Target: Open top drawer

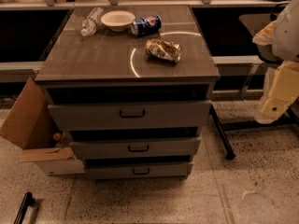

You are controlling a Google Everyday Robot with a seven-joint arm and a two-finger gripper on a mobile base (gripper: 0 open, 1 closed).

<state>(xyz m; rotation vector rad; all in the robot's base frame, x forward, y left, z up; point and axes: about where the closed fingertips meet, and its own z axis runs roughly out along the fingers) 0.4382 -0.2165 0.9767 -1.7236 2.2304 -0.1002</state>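
Note:
The top drawer (128,115) is the tallest of three grey fronts on the cabinet in the middle of the camera view. Its small dark loop handle (131,113) sits at the centre. A dark gap runs above the front, under the cabinet top, and the drawer's inside does not show. My arm hangs at the right edge of the view, and its cream-coloured gripper (275,107) points down over the floor, well to the right of the cabinet and higher than the cabinet top. It touches nothing.
The cabinet top (93,55) holds a lying water bottle (90,21), a white bowl (117,20), a lying Pepsi can (145,25) and a crumpled foil bag (163,50). An open cardboard box (28,125) stands left of the cabinet. A dark slanted leg (221,134) stands right of it.

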